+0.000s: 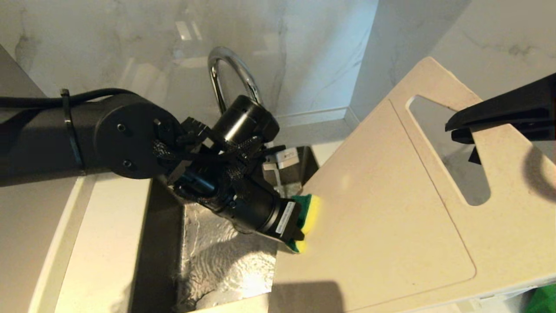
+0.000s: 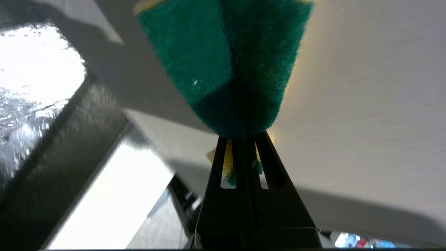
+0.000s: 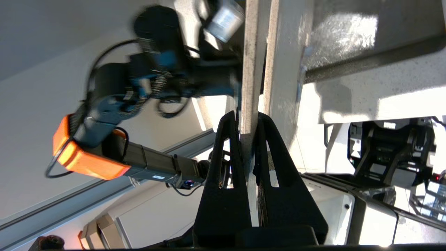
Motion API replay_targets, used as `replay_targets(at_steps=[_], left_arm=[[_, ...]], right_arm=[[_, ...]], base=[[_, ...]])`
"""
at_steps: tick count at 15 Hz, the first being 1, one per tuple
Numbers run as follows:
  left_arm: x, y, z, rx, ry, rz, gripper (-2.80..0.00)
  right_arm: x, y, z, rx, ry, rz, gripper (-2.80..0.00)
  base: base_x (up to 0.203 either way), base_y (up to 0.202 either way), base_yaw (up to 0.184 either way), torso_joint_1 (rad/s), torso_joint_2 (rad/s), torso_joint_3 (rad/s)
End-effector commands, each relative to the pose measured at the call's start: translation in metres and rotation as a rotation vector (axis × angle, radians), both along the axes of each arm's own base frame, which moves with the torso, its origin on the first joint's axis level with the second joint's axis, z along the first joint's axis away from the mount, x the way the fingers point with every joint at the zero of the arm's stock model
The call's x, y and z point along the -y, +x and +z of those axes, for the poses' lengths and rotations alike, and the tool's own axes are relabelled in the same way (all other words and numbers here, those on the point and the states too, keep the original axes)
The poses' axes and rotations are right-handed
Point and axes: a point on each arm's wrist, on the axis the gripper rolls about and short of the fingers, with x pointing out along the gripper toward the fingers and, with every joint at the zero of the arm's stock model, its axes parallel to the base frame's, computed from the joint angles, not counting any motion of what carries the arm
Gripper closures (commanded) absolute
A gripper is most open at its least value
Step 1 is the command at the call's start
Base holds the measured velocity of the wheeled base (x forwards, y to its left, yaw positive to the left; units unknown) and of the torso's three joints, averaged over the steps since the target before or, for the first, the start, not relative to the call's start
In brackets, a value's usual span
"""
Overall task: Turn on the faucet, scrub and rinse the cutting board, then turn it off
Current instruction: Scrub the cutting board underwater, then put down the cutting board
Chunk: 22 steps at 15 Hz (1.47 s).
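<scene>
The cutting board [image 1: 382,208], a large flat cream-white plastic rectangle with rounded corners and a long handle slot, is held tilted over the sink's right side, its slotted short edge raised toward the right and its lower corner dipping toward the basin. Its long axis runs from that low corner up to the slot, so a scrubbing stroke would likely travel up and rightward across the face. The stainless sink basin [image 1: 226,261] lies below, its floor wet and rippled, set in a pale stone counter [image 1: 104,243] against a marbled wall. The tall chrome gooseneck faucet [image 1: 230,69] arches behind the left arm. The right gripper [image 3: 249,139] pinches the board's thin edge beside the slot, steadying it. The left gripper [image 2: 244,139], the nearer one to the board's lower face, is clamped tight on a small green-and-yellow sponge [image 1: 309,213], which presses against the board's lower left edge, just above the basin.
</scene>
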Motion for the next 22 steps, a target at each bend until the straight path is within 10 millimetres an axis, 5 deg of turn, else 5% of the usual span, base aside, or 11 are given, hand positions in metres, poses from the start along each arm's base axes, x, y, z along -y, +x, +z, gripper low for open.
replay_targets(at_steps=[1,10,15,22], left_arm=[[-0.012,-0.002,-0.011,-0.040,0.044,0.018,0.00],[-0.090,-0.025,-0.044,-0.102,0.111,0.135,0.00],[-0.110,-0.031,-0.011,-0.008,0.035,0.183,0.00],[-0.124,-0.022,0.005,0.072,0.039,0.294,0.00]], right_arm=[[0.001,-0.002,0.001,0.002,0.005,0.002,0.00],[-0.001,0.003,0.001,0.005,0.006,0.002,0.00],[-0.003,0.008,-0.003,-0.018,-0.002,0.001,0.00],[-0.003,0.012,-0.012,-0.043,-0.057,-0.030,0.00]], base=[[0.000,0.000,0.000,0.000,0.00,0.000],[0.000,0.000,0.000,0.000,0.00,0.000],[0.000,0.000,0.000,0.000,0.00,0.000],[0.000,0.000,0.000,0.000,0.00,0.000]])
